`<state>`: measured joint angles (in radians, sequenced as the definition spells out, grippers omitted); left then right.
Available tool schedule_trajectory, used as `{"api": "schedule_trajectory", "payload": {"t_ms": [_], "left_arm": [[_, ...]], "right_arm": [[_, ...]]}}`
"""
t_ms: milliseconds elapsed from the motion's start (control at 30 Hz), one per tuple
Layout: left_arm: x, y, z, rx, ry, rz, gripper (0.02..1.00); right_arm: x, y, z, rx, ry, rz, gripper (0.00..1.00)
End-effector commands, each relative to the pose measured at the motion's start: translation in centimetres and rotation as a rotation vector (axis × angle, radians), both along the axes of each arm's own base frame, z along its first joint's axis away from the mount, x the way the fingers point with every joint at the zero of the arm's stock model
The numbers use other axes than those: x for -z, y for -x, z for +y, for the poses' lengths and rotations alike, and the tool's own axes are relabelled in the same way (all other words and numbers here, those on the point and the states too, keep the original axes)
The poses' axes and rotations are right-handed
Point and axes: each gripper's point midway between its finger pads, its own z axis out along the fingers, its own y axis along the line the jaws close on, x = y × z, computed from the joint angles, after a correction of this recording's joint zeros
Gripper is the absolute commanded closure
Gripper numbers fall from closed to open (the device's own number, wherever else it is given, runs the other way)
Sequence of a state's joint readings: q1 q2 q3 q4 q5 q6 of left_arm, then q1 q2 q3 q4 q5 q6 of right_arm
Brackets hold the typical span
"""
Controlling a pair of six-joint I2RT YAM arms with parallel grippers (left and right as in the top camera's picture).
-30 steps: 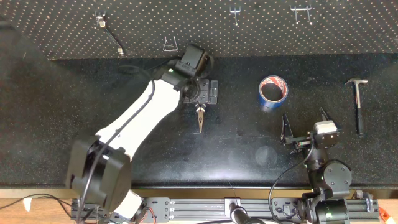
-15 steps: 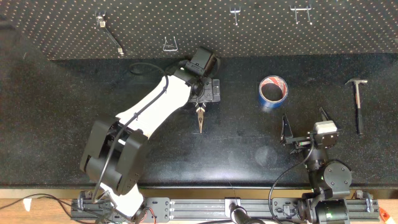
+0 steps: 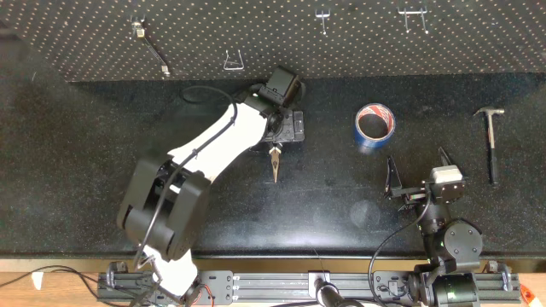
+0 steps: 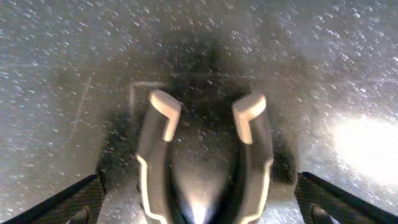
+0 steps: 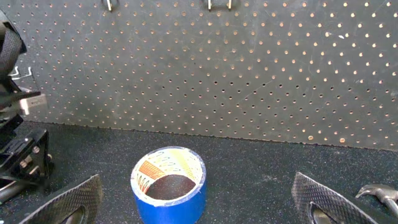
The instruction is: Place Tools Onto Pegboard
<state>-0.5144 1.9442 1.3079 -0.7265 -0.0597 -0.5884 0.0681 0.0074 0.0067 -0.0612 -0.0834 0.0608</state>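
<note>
Pliers (image 3: 275, 160) lie on the black table with their nose pointing toward the arm bases. My left gripper (image 3: 284, 126) hangs directly over their handles. In the left wrist view the dark handles with pale ends (image 4: 163, 137) lie between my left gripper's (image 4: 199, 204) wide-open fingers (image 4: 68, 202), which do not touch them. A blue tape roll (image 3: 374, 125) (image 5: 169, 183) lies flat right of centre. A hammer (image 3: 490, 143) (image 5: 378, 193) lies at the far right. My right gripper (image 3: 418, 173) (image 5: 199, 202) rests open near its base, facing the tape roll.
The pegboard (image 3: 358, 47) runs along the back edge. It carries a hanging tool (image 3: 152, 47) at left, a wire triangle hook (image 3: 233, 61), and two metal hooks (image 3: 322, 17) (image 3: 414, 17) further right. Bare tabletop (image 3: 102, 162) lies to the left.
My left arm has lowered toward the table, settling over the pliers' handles. The right arm, tape and hammer have stayed put.
</note>
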Motion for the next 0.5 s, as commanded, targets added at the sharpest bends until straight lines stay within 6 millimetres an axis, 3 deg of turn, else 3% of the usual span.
{"api": "schedule_trajectory", "payload": {"t_ms": [33,167,233,267,300,400,500], "left_arm": [[0.35,-0.69,-0.04,0.043,-0.027,-0.013,0.023],[0.33,-0.97,0.29,0.031,-0.021,-0.014,0.038],[0.33,-0.96,0.27,0.031,-0.02,-0.014,0.143],[0.33,-0.97,0.28,0.031,-0.021,-0.014,0.261],[0.33,-0.96,0.27,0.031,-0.02,-0.014,0.316],[0.3,-1.08,0.13,0.031,-0.013,-0.018,0.426],[0.18,-1.45,-0.33,0.033,0.006,-0.034,0.443]], "right_arm": [[0.12,0.05,0.2,-0.01,0.017,-0.001,0.003],[0.13,0.05,0.2,-0.01,0.017,0.0,0.003],[0.13,0.05,0.2,-0.01,0.017,0.0,0.003],[0.12,0.05,0.2,-0.01,0.017,-0.001,0.003],[0.13,0.05,0.2,-0.01,0.017,0.0,0.003],[0.13,0.05,0.2,-0.01,0.017,0.0,0.003],[0.12,0.05,0.2,-0.01,0.017,-0.001,0.001]]}}
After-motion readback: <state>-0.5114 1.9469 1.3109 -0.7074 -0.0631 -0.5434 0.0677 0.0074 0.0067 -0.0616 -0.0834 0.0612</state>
